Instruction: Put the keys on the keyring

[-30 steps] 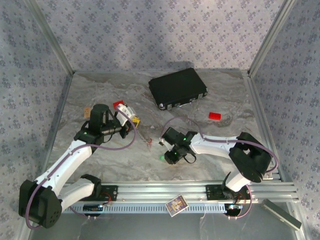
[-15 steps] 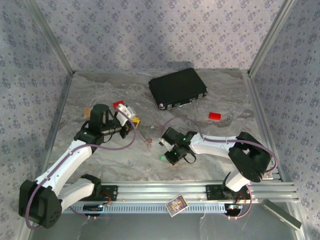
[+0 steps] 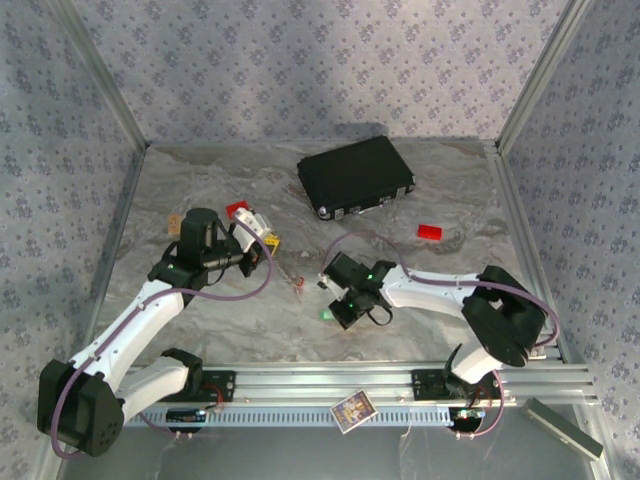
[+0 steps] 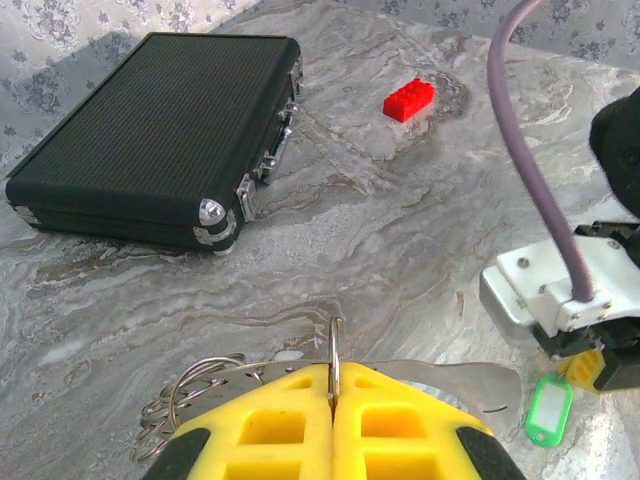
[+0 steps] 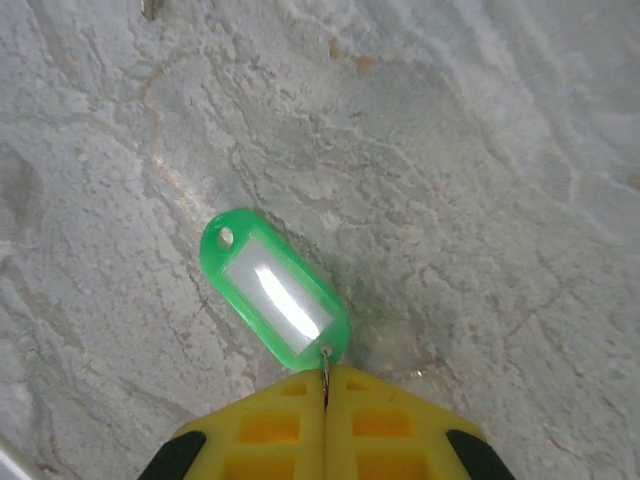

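The left gripper has its yellow fingers pressed together on the keyring. The thin wire of the ring stands up just above the fingertips, and some loops hang out to one side. The right gripper is closed too, and it pinches the small wire loop of the green key, whose tag lies flat on the table directly in front of its fingertips. I think the step now is to lift this key and bring it to the ring. To do it well, the right arm should rise slowly, so that the thin loop does not slip out, and the left should hold the ring steady and upright
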Controlling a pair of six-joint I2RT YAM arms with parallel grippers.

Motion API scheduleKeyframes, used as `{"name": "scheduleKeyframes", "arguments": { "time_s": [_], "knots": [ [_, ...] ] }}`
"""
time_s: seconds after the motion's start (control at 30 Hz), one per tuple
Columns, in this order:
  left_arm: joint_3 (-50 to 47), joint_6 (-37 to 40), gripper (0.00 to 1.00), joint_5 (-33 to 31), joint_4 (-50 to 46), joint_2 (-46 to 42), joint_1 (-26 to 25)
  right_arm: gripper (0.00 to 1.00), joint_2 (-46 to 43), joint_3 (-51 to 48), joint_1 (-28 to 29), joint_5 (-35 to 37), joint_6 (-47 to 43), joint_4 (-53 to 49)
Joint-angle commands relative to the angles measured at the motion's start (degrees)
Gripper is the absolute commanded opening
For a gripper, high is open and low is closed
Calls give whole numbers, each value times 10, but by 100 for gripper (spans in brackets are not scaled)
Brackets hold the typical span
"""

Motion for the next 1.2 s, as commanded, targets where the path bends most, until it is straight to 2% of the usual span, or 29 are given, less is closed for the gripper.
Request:
{"name": "scheduleKeyframes", "arguments": {
  "time_s": [0.0,0.3,0.47,0.67,0.87,1.17],
  "knots": [
    [11,19,0,21,1,-13,-1,0,-48,20,1,34,-15,-25],
    [42,45,0,58,-53,-17,-18,0,-187,-6,-1,62,-98,21],
    [60,72,0,78,-88,-10,-63,0,-245,-19,-17,54,-146,62],
    [70,85,0,76,-107,1,-101,0,-269,-8,-38,-12,-193,73],
    [73,85,0,82,-112,9,-124,0,-301,-27,-33,-38,-261,112],
    [75,63,0,106,-90,25,-135,0,-316,-26,-4,12,-402,164]
  ]
}}
